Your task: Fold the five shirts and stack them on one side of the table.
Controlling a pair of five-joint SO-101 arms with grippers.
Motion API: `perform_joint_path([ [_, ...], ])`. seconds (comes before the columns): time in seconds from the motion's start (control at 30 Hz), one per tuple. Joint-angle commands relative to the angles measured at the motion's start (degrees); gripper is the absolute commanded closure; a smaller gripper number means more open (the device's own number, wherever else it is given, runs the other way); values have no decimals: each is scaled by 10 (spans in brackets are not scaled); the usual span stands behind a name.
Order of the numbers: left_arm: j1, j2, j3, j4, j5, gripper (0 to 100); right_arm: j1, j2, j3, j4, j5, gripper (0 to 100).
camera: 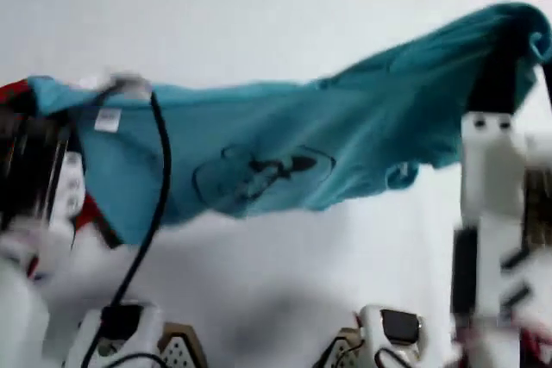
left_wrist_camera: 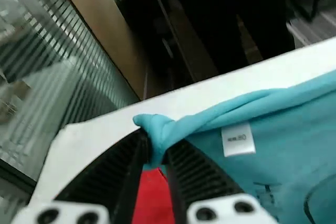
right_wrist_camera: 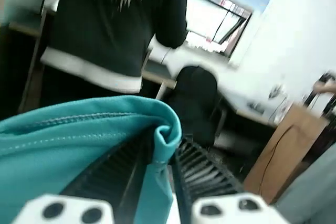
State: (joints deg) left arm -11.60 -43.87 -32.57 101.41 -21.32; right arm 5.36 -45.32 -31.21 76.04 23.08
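Teal shirt [camera: 285,152] stretched in the air over the white surface [camera: 259,32], left gripper [left_wrist_camera: 156,149] clamped on a bunched corner near the white label [left_wrist_camera: 239,139], right gripper [right_wrist_camera: 163,148] clamped on the opposite stitched edge, red cloth [left_wrist_camera: 152,200] beneath the left gripper.

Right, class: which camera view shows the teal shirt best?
The high view: the teal shirt shows nearly whole, stretched out, print visible. The left wrist view gives a bunched corner pinched in the left gripper; the right wrist view gives a stitched edge in the right gripper.
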Motion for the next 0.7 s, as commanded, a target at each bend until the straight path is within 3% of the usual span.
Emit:
perform_joint_path([
  [0.0, 4, -30, -15, -3, 6, 976, 7, -31, -52, 7, 4, 979],
  [0.53, 6, -64, -8, -20, 7, 976, 9, -61, -76, 20, 33, 979],
  [0.67, 7, -60, 71, -27, 7, 976, 9, -45, -55, 22, 35, 979],
])
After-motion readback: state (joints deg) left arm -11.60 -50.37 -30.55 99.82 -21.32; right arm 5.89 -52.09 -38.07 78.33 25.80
